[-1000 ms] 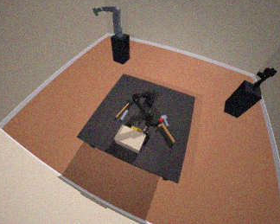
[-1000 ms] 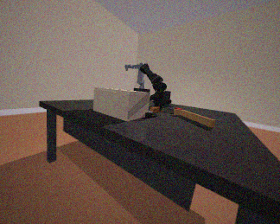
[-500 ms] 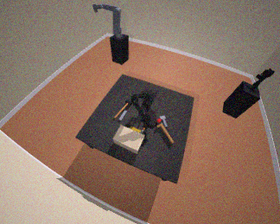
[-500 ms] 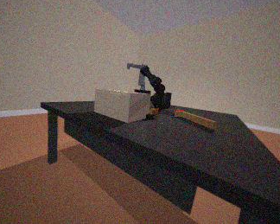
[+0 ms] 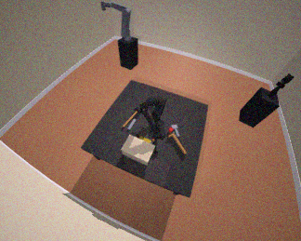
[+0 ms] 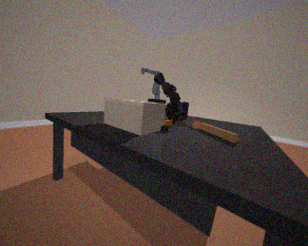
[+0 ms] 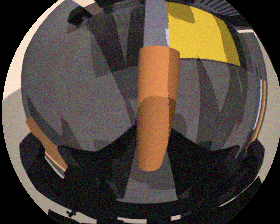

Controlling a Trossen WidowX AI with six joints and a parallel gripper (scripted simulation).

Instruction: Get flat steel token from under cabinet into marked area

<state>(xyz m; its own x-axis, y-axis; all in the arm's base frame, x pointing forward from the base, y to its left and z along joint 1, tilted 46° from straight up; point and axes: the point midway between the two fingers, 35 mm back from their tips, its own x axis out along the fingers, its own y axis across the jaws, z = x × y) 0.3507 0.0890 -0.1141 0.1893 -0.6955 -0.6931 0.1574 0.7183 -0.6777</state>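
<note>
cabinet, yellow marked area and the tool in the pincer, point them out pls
cabinet (image 6: 125, 115), exterior view, its front wall
yellow marked area (image 7: 199, 35), wrist view, its middle
orange-handled tool (image 7: 155, 116), wrist view, mid handle

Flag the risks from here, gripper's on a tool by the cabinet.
1. The gripper holds the orange-handled tool by one end; pushed against the cabinet, it may twist in the grip.
2. No token shows in any view, so the sweep is blind.
3. Yellow marked area sits off to one side; the token may stop outside it.

I cannot see the flat steel token anywhere; my gripper (image 5: 147, 140) is too small to make out from above.
</note>
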